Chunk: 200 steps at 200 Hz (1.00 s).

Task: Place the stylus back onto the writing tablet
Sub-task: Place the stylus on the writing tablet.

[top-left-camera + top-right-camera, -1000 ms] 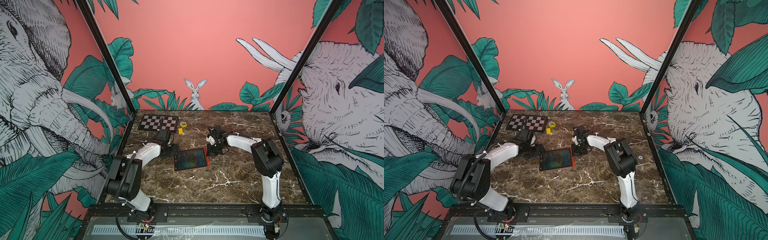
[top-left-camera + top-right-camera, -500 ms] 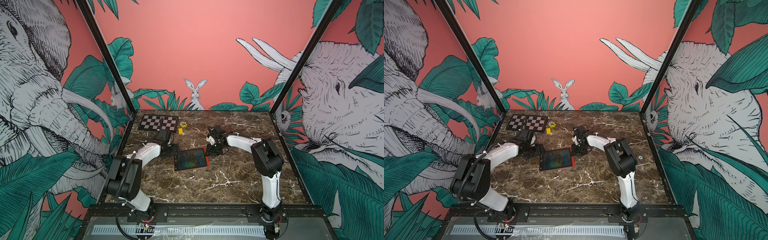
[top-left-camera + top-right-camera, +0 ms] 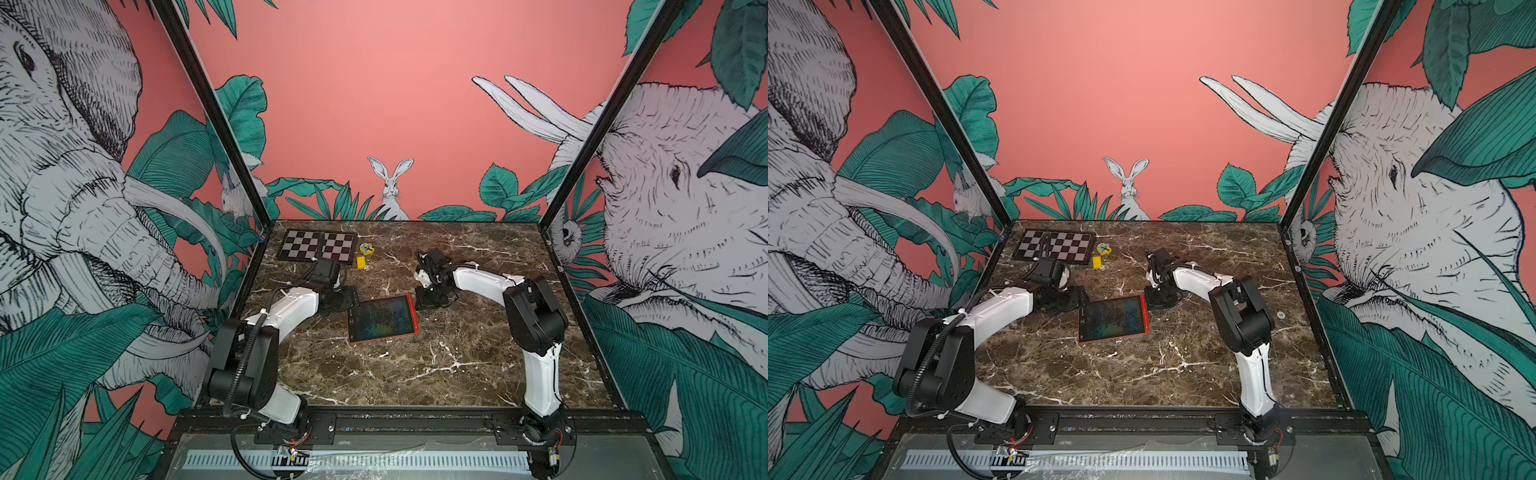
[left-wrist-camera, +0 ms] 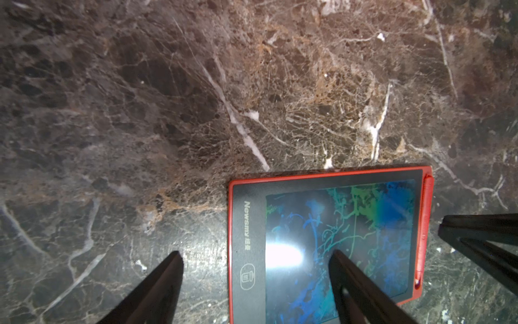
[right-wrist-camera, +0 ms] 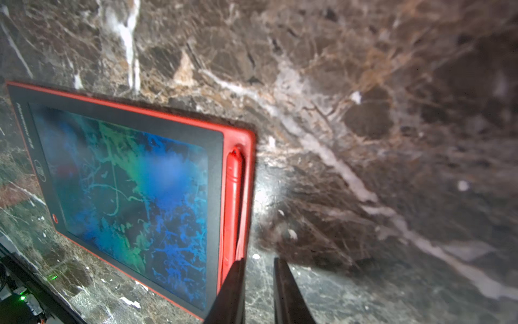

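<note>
The writing tablet [image 3: 382,318] [image 3: 1113,318] lies flat mid-table, red frame round a dark scribbled screen [image 5: 126,182]. The stylus [image 5: 234,196] [image 4: 426,224], a thin red stick, rests in the groove along the tablet's right edge. My left gripper [image 4: 255,259] [image 3: 352,301] is open over the tablet's left edge, one finger above the marble and one above the screen. My right gripper [image 5: 259,262] [image 3: 419,301] hovers at the tablet's far right corner beside the stylus's end. Its jaws stand a narrow gap apart with only marble between them.
A black-and-white chequered board [image 3: 318,245] lies at the back left, with two small yellow pieces [image 3: 366,248] [image 3: 360,262] beside it. A small round disc [image 3: 1281,315] sits on the marble to the right. Illustrated walls close in three sides.
</note>
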Each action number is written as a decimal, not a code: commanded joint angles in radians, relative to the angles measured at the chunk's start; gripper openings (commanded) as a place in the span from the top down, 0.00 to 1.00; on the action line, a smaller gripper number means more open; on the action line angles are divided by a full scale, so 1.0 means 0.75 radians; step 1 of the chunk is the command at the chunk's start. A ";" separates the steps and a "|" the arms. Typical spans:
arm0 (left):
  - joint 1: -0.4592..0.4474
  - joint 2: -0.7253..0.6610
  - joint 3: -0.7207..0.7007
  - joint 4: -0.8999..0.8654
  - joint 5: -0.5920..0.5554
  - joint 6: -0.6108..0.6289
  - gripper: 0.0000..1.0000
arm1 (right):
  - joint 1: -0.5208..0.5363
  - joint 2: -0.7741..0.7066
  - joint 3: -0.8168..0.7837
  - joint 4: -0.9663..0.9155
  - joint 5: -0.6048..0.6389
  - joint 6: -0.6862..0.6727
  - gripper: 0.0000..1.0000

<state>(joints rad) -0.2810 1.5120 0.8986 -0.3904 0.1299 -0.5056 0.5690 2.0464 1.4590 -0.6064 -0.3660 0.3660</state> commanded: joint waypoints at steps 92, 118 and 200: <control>-0.008 -0.038 -0.009 -0.002 -0.017 -0.007 0.16 | 0.012 0.028 0.082 -0.060 -0.007 -0.040 0.95; -0.009 -0.035 -0.010 0.001 -0.015 -0.009 0.16 | 0.022 0.047 0.108 -0.074 -0.013 -0.050 0.99; -0.008 -0.030 -0.005 -0.001 -0.015 -0.005 0.16 | 0.064 0.102 0.173 -0.143 0.053 -0.085 1.00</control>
<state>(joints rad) -0.2810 1.5089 0.8974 -0.3901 0.1299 -0.5049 0.6037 2.1067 1.5589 -0.6632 -0.3538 0.3264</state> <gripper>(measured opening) 0.840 0.049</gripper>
